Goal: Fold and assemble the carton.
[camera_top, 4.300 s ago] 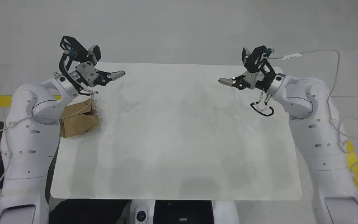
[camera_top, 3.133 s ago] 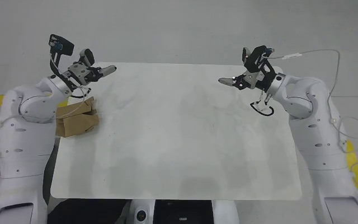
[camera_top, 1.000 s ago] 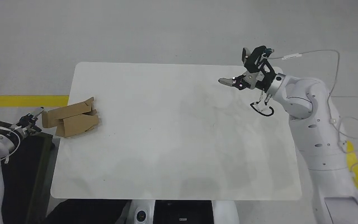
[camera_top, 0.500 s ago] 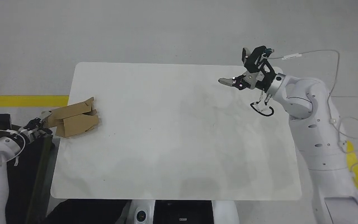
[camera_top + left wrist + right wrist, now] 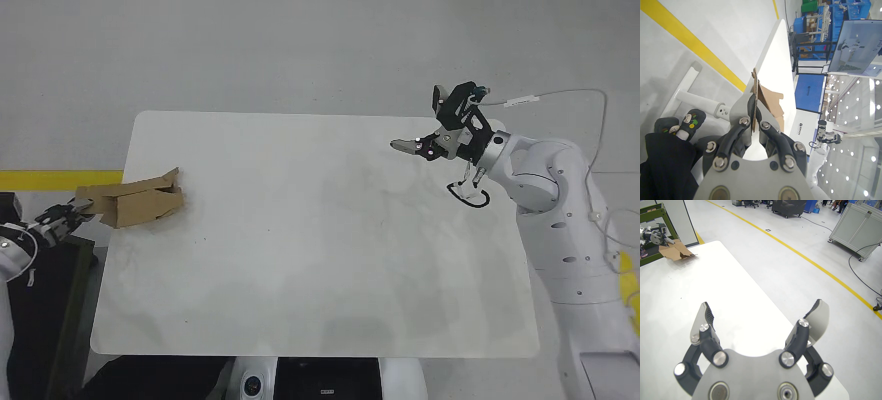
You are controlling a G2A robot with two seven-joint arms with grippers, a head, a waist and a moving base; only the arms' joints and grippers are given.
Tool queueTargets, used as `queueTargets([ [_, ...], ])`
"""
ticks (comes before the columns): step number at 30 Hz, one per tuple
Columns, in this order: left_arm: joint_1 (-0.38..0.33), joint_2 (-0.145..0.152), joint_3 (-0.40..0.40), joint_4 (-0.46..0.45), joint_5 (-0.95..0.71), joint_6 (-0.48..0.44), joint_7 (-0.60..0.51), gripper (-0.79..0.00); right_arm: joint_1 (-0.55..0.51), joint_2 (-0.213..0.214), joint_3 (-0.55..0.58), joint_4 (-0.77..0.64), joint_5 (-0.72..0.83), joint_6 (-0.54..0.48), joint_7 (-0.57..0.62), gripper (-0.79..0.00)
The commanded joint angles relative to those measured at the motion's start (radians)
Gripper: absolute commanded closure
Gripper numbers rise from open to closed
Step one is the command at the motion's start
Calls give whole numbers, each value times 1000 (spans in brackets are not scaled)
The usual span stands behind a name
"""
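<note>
Left pincer (image 5: 753,108): off the left rim of the white round-cornered desk (image 5: 320,300), clenched on the thin edge of one flap. Partly flattened brown corrugated-cardboard carton (image 5: 140,203): at the desk's left rim, partly on the top and partly overhanging beyond it, where the flap is held. It appears tilted, the held end slightly raised. Its panels lie partly apart from one another, with loose flaps showing at the inner end. Status, judged: the task is at its start. The carton is grasped and no more. No wall stands, no fold is closed and no flap is tucked. Left to do: bring it fully onto the desk, open the body, fold the flaps and lock them. Right pincer (image 5: 762,311): over the desk's far right part, well apart from the carton, fingers spread wide and holding nothing; not yet engaged. Surroundings: dark green metal rack (image 5: 660,211) just beside the desk's left rim, behind the left pincer; yellow floor stripe (image 5: 45,180) running up to the same rim. Obstructions, judged: the desk rim under the overhang could catch a panel, and the rack close by leaves that arm little room.
</note>
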Motion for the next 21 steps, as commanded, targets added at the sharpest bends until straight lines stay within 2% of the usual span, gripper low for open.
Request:
queueTargets([
  [1,-8,0,-2,-5,-33,1,-11,0,0,0,0,0,0,0,0,-785],
  [11,-59,1,10,-84,-150,-8,-48,0,0,0,0,0,0,0,0,-785],
  [16,-99,-1,51,-133,-170,-27,-79,0,0,0,0,0,0,0,0,-785],
  [21,-165,-9,125,-184,-178,-63,-93,0,0,0,0,0,0,0,0,-785],
])
